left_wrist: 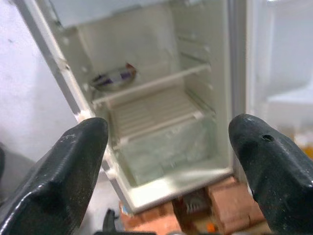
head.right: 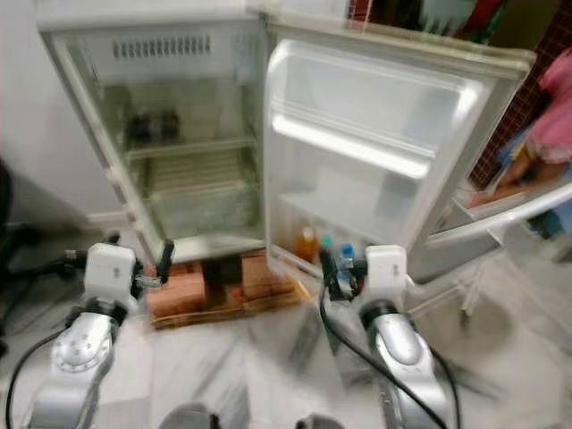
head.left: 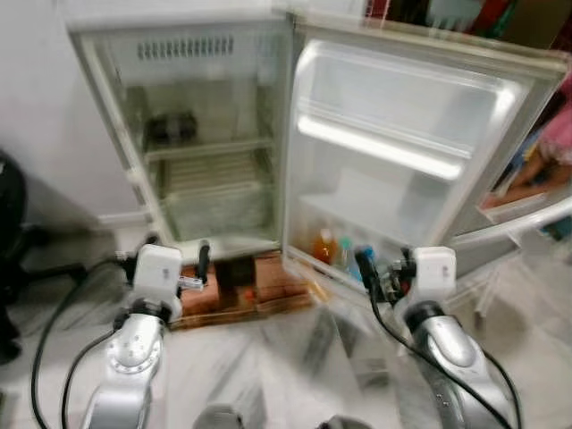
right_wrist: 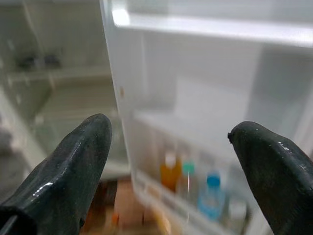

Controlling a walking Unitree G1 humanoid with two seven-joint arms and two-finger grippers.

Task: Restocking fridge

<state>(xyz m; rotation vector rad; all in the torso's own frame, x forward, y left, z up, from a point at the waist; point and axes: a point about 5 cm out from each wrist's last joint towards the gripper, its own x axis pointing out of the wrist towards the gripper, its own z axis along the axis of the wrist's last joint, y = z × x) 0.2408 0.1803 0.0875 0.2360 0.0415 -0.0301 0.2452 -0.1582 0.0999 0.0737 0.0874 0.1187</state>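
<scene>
I had the robot standing in front of the small fridge (head.left: pixel 210 134) with its door (head.left: pixel 402 152) swung wide to the right. Both arms were raised toward it. The left pincer (left_wrist: pixel 166 161) pointed into the cabinet, its two black fingers (left_wrist: pixel 58 171) spread wide apart with nothing between them. The right pincer (right_wrist: pixel 171 166) faced the inside of the door, equally wide open and empty.

Inside the cabinet, a dark wrapped packet (left_wrist: pixel 113 77) lay on the upper shelf (head.left: pixel 210 147), toward the back left. Under that shelf I saw a white ribbed rack (left_wrist: pixel 151 115), and beneath it a clear crisper drawer (head.left: pixel 219 210) — I could not tell what, if anything, sat in it.

The door's lowest rack (right_wrist: pixel 166 203) carried the bottles: an orange bottle (right_wrist: pixel 169 174) nearest the hinge, then a clear one with a green cap (right_wrist: pixel 187 178), then a blue-capped bottle (right_wrist: pixel 211 196), standing upright side by side. The door shelf above them (head.left: pixel 380 147) looked bare and caught a bright glare.

The fridge stood on reddish bricks (head.left: pixel 268 277) set on a pale marble floor (head.left: pixel 295 357) — the head views were blurred, so finer detail there was lost. A black cable (head.left: pixel 54 331) looped from the left pincer back alongside the arm.
</scene>
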